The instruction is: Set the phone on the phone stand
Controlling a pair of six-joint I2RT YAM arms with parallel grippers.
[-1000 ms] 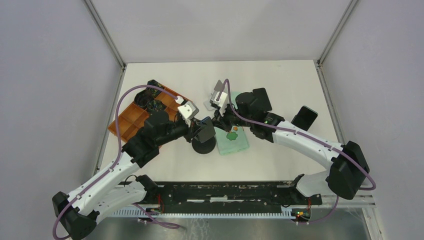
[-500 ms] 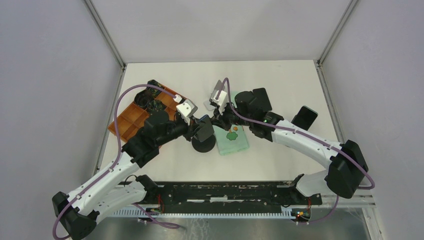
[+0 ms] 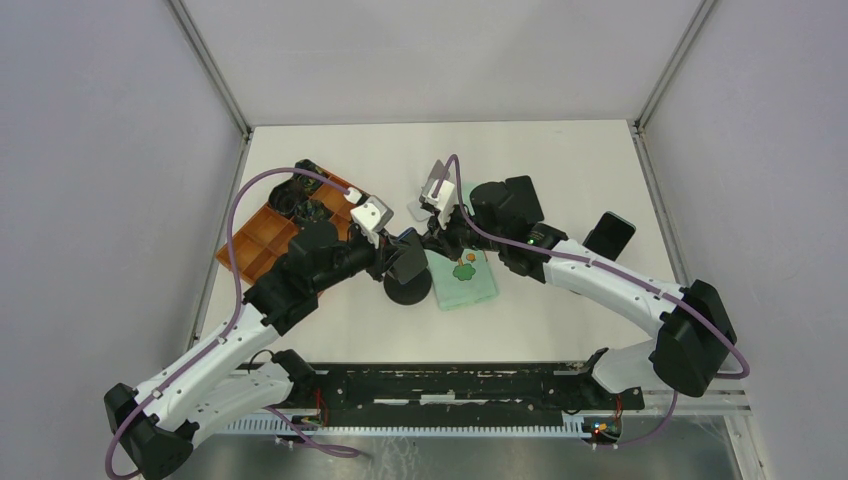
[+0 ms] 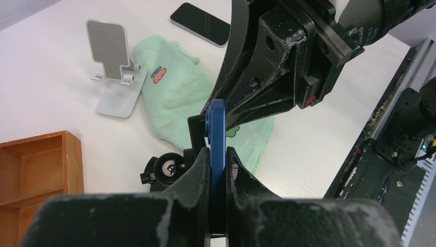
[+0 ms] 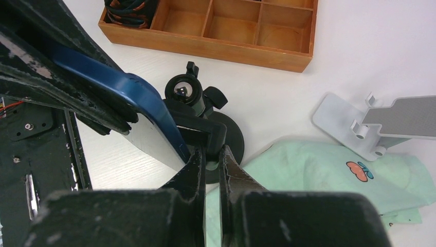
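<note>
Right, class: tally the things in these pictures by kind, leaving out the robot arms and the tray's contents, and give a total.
Phones: 3, blue phone and two black phones
Phone stands: 2, black stand and grey stand
Cloths: 1, green cloth
Trays: 1, wooden tray
Total: 7

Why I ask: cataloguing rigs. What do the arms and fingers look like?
Both the left arm and right arm have white shells with black joints. A purple cable loops along each to a white camera block at the wrist. The fingers are black, scuffed pale.
</note>
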